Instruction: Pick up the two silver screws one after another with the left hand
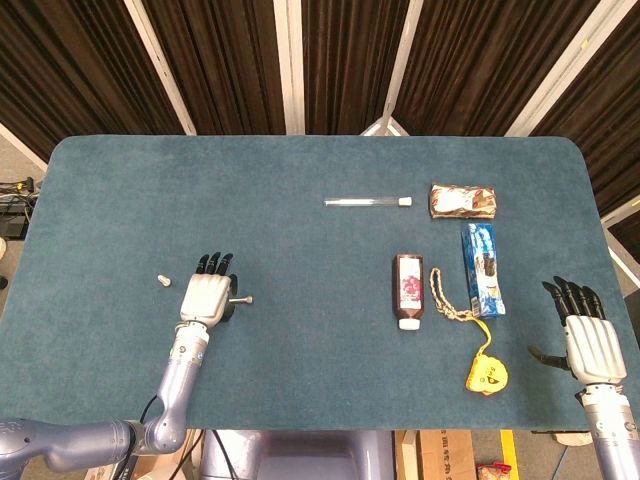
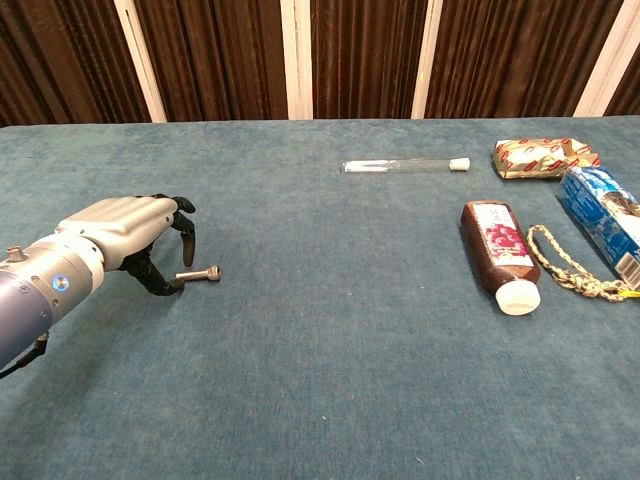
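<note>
The left robot hand [image 1: 205, 295] [image 2: 125, 235] is hovering low over the blue-covered bench [image 1: 300, 380] [image 2: 330, 400], palm down, with its dark fingers [image 2: 185, 228] curling toward the surface. It is holding nothing; the fingers are standing apart.

The nearer screw [image 1: 241, 299] [image 2: 198, 274] is lying flat on the bench just beside this hand, on the side facing the brown bottle [image 1: 407, 290] [image 2: 497, 247]. In the chest view the lower fingertip is sitting right at the plain end of the screw; whether it is touching cannot be told. The screw's head is pointing away from the hand.

The second screw [image 1: 162, 279] is lying on the opposite side of the left robot hand, apart from it, and is showing in the head view only.

The right robot hand [image 1: 590, 340] is held up by the bench edge, well apart from the left robot hand, fingers straight and spread, gripping nothing.

Other items are lying well apart from the left robot hand, all beyond the brown bottle or near it: a glass tube [image 1: 367, 202] [image 2: 405, 165] with a white cap, a foil packet [image 1: 463, 200] [image 2: 545, 157], a blue carton [image 1: 482, 268] [image 2: 605, 218], a braided cord [image 1: 450, 298] [image 2: 565, 265] and a yellow tape measure.
</note>
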`<state>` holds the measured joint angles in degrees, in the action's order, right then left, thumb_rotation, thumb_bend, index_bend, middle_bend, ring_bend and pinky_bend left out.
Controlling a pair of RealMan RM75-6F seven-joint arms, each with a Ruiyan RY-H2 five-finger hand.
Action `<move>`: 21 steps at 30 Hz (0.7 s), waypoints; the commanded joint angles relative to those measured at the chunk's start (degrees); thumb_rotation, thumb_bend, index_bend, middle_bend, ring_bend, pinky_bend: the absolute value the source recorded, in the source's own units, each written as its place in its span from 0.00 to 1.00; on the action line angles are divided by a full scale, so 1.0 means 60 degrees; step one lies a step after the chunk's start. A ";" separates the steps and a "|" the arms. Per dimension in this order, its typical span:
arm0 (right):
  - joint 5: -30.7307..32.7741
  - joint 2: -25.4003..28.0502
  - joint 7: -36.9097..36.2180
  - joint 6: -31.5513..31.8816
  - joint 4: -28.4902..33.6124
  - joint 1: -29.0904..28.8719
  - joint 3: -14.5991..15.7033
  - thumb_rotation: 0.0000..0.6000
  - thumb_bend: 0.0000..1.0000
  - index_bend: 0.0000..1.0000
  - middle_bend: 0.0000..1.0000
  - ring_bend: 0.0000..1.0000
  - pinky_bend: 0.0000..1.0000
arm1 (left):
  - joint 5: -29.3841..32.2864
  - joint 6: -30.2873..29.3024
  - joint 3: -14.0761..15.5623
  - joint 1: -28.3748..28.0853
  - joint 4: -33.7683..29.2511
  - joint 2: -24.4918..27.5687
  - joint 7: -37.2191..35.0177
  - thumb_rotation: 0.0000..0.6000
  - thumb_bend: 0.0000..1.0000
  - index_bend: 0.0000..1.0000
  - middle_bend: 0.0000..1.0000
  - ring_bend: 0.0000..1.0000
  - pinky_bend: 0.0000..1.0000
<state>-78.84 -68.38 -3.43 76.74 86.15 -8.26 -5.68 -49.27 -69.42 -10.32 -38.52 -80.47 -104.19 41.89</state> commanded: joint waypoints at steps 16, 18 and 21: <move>0.0011 -0.0008 -0.0006 -0.0053 -0.0020 -0.0018 0.0006 1.00 0.15 0.13 0.09 0.05 0.00 | -0.0044 0.0102 -0.0045 -0.0007 0.0246 -0.0237 0.0109 1.00 0.47 0.52 0.07 0.00 0.00; 0.0013 -0.0010 -0.0015 -0.0063 -0.0028 -0.0020 0.0008 1.00 0.15 0.13 0.09 0.05 0.00 | -0.0045 0.0112 -0.0048 -0.0002 0.0274 -0.0251 0.0130 1.00 0.48 0.52 0.07 0.00 0.00; 0.0017 -0.0023 0.0000 -0.0085 -0.0045 -0.0028 0.0014 1.00 0.15 0.13 0.09 0.05 0.00 | -0.0065 0.0120 -0.0063 0.0001 0.0285 -0.0262 0.0132 1.00 0.48 0.53 0.08 0.00 0.00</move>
<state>-78.75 -68.49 -3.45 76.28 85.90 -8.40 -5.56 -49.66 -68.70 -10.69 -38.51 -78.76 -105.76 42.68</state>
